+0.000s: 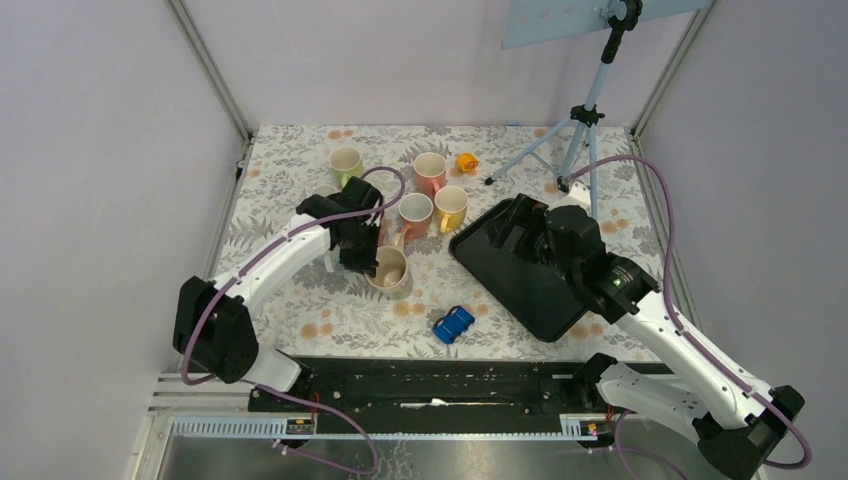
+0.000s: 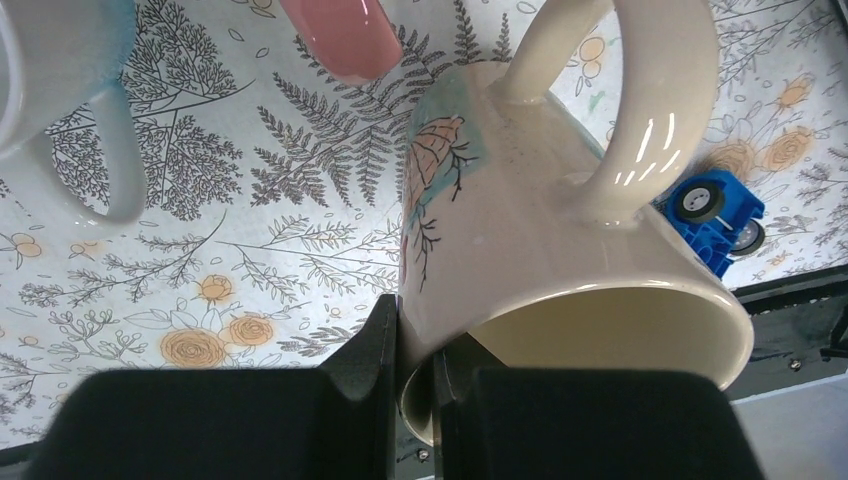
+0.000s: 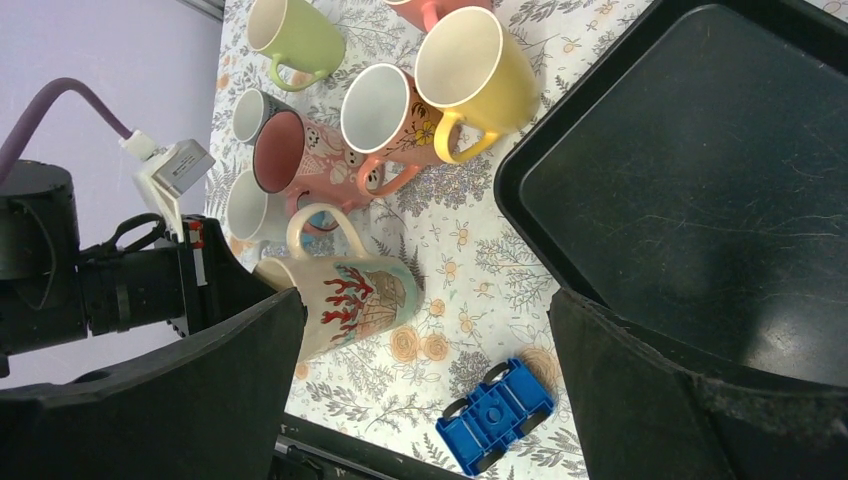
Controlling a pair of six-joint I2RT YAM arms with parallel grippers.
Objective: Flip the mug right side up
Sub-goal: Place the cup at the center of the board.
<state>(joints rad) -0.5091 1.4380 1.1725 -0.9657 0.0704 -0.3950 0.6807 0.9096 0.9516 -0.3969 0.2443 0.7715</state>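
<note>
Floral tablecloth (image 2: 200, 220) underlies mug (image 2: 520, 250), left jaws masking rim

The mug (image 2: 560, 250) looks like glazed ceramic, glossy and smooth, with bright highlights on its handle. The tray (image 3: 700, 180) is black and smooth, faintly scuffed, with a dull sheen. The car (image 3: 497, 413) is shiny blue plastic. The floral table cover (image 2: 250, 200) looks matt.
</note>
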